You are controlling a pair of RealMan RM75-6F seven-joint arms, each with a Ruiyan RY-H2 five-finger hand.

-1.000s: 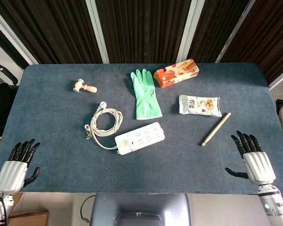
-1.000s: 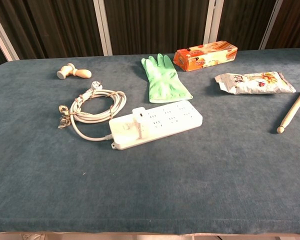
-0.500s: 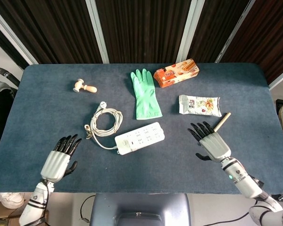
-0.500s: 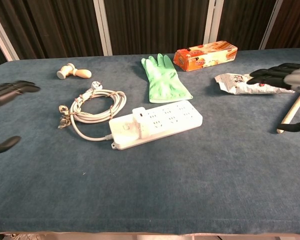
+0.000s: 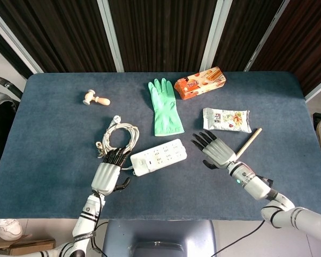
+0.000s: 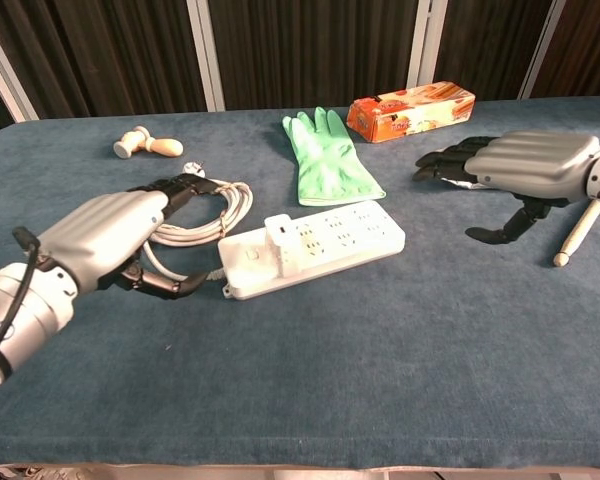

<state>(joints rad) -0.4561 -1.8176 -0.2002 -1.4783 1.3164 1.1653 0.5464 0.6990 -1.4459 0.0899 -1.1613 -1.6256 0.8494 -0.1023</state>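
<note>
Fingers [image 5: 115,157] spread, coiled white cable [image 5: 117,138], smooth power strip [image 5: 158,157]

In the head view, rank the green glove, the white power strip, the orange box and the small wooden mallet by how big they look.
Largest to smallest:
1. green glove
2. white power strip, close to the glove
3. orange box
4. small wooden mallet

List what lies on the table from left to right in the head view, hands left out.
Wooden mallet → coiled cable → power strip → green glove → orange box → snack packet → wooden stick.
</note>
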